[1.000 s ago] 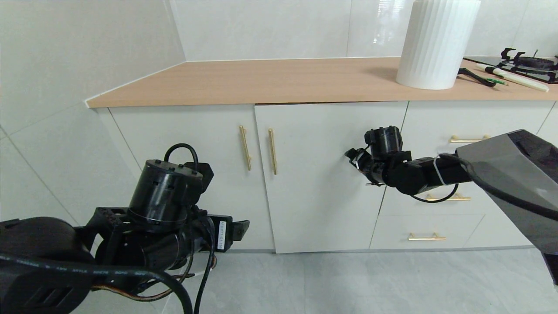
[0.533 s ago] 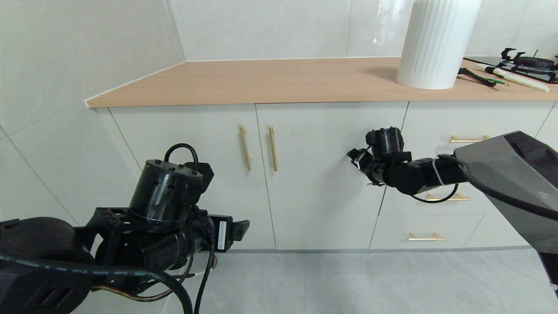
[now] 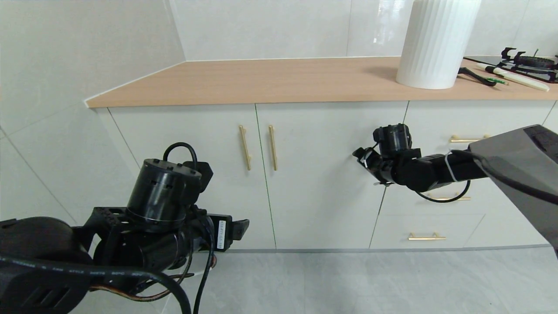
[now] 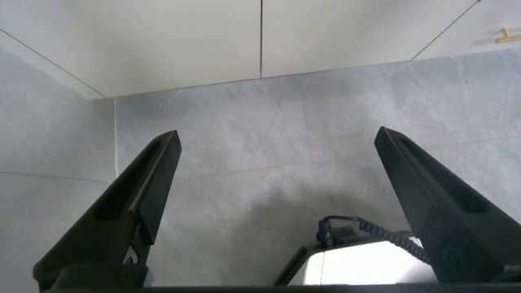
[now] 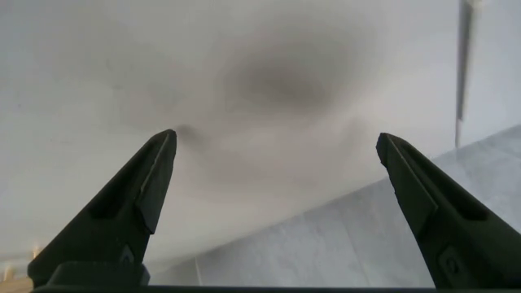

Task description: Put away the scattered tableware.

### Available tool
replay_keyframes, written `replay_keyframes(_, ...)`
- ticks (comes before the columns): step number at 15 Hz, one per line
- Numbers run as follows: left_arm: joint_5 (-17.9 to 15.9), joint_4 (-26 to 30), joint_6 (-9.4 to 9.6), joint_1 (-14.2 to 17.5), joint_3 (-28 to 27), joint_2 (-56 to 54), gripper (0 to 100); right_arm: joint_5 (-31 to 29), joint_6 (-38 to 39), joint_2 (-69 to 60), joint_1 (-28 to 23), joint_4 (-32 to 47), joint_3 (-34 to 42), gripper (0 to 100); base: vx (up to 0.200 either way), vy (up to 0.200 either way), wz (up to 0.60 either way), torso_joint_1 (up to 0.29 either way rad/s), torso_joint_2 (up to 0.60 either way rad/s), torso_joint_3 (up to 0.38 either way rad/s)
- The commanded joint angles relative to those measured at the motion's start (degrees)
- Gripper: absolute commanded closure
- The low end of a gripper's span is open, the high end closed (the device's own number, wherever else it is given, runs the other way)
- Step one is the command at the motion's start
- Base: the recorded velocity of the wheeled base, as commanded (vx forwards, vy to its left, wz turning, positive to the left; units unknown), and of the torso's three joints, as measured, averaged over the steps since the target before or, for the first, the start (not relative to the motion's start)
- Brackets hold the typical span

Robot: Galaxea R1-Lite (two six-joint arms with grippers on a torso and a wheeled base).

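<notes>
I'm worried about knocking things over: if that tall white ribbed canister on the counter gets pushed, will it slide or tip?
The canister stands upright and taller than wide, so a high push would probably tip it. A low push likely slides it, since the wooden counter looks smooth. Its ribbed wall may help grip.

Tableware at far right of the wooden surface [image 3: 261, 83], all lying flat:
- black-handled utensil [image 3: 477, 77] — one end just beside the base of the white ribbed cylinder [image 3: 436, 43]
- long cream utensil [image 3: 521, 80], slanted, dark band near one end
- thin green piece [image 3: 497, 80] between them — type unclear
</notes>
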Motion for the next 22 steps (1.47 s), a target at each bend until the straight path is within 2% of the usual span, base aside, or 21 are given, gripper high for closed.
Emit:
replay_keyframes(1, 0.1, 0.0, -0.01, 0.1, -0.1, -1.5, 0, 1.8, -0.5, -10.5, 1.4, 0.2, 6.6, 0, 0.000, 0.000, 0.00, 0.000, 0.00, 0.000)
replay_keyframes(3, 2.2, 0.4, 0.17, 0.8, 0.7, -8.1, 0, 1.3, -8.0, -26.6, 1.6, -0.1, 18.4, 0, 0.000, 0.000, 0.00, 0.000, 0.00, 0.000)
replay_keyframes(4, 3.9, 0.6, 0.96, 2.3, 3.2, -12.5, 0, 1.1, -13.0, -35.0, 0.6, -0.1, 24.5, 0, 0.000, 0.000, 0.00, 0.000, 0.00, 0.000)
replay_keyframes(5, 4.9, 0.6, 2.72, 3.4, 5.2, -16.1, 0, 1.1, -16.8, -41.1, -0.1, -0.1, 28.9, 0, 0.000, 0.000, 0.00, 0.000, 0.00, 0.000)
replay_keyframes(6, 6.0, 0.7, 7.11, 6.4, 9.3, -24.3, 0, 1.0, -23.3, -52.3, -0.4, -0.1, 38.5, 0, 0.000, 0.000, 0.00, 0.000, 0.00, 0.000)
replay_keyframes(7, 6.1, 1.0, 9.92, 8.2, 11.9, -30.0, 0, 1.0, -28.7, -59.9, -1.0, -0.1, 44.9, 0, 0.000, 0.000, 0.00, 0.000, 0.00, 0.000)
replay_keyframes(8, 6.2, 3.1, 12.38, 9.6, 14.1, -36.6, 0, 1.1, -33.9, -68.8, -3.3, -0.3, 51.1, 0, 0.000, 0.000, 0.00, 0.000, 0.00, 0.000)
replay_keyframes(9, 6.2, 7.1, 13.79, 10.4, 15.2, -43.2, 0, 1.8, -36.4, -76.6, -5.5, -0.3, 55.7, 0, 0.000, 0.000, 0.00, 0.000, 0.00, 0.000)
replay_keyframes(12, 6.2, 23.8, 14.84, 10.9, 13.2, -59.3, 0, 2.3, -39.7, -91.9, -11.9, 0.2, 63.5, 0, 0.000, 0.000, 0.00, 0.000, 0.00, 0.000)
replay_keyframes(13, 6.2, 27.0, 15.28, 11.5, 12.6, -61.9, 0, 2.3, -41.9, -95.6, -12.4, 0.3, 65.7, 0, 0.000, 0.000, 0.00, 0.000, 0.00, 0.000)
replay_keyframes(14, 6.1, 29.7, 15.55, 15.1, 12.2, -65.2, 0, 2.2, -45.6, -101.9, -12.5, 1.4, 69.0, 0, 0.000, 0.000, 0.00, 0.000, 0.00, 0.000)
replay_keyframes(16, 5.9, 31.1, 17.31, 18.8, 13.1, -71.5, 0, 1.3, -50.6, -112.0, -12.5, 6.3, 73.3, 0, 0.000, 0.000, 0.00, 0.000, 0.00, 0.000)
replay_keyframes(17, 5.9, 31.7, 18.45, 21.1, 13.9, -74.8, 0, 1.3, -50.6, -116.5, -12.8, 8.9, 74.4, 0, 0.000, 0.000, 0.00, 0.000, 0.00, 0.000)
replay_keyframes(18, 5.9, 31.8, 18.89, 22.0, 14.3, -76.2, 0, 1.3, -50.6, -118.1, -12.8, 10.0, 74.8, 0, 0.000, 0.000, 0.00, 0.000, 0.00, 0.000)
replay_keyframes(19, 5.8, 33.2, 20.12, 24.8, 16.8, -82.8, 0, 1.5, -51.0, -125.1, -13.3, 13.7, 76.6, 0, 0.000, 0.000, 0.00, 0.000, 0.00, 0.000)
replay_keyframes(20, 5.8, 34.8, 21.17, 25.9, 18.1, -86.3, 0, 1.0, -50.9, -125.7, -13.4, 14.7, 77.2, 0, 0.000, 0.000, 0.00, 0.000, 0.00, 0.000)
replay_keyframes(21, 7.1, 35.5, 19.77, 26.3, 19.0, -86.3, 0, -0.9, -50.9, -125.6, -13.5, 14.2, 77.7, 0, 0.000, 0.000, 0.00, 0.000, 0.00, 0.000)
replay_keyframes(22, 8.9, 35.4, 16.69, 27.2, 19.1, -86.2, 0, -3.6, -50.9, -125.6, -13.9, 13.5, 77.8, 0, 0.000, 0.000, 0.00, 0.000, 0.00, 0.000)
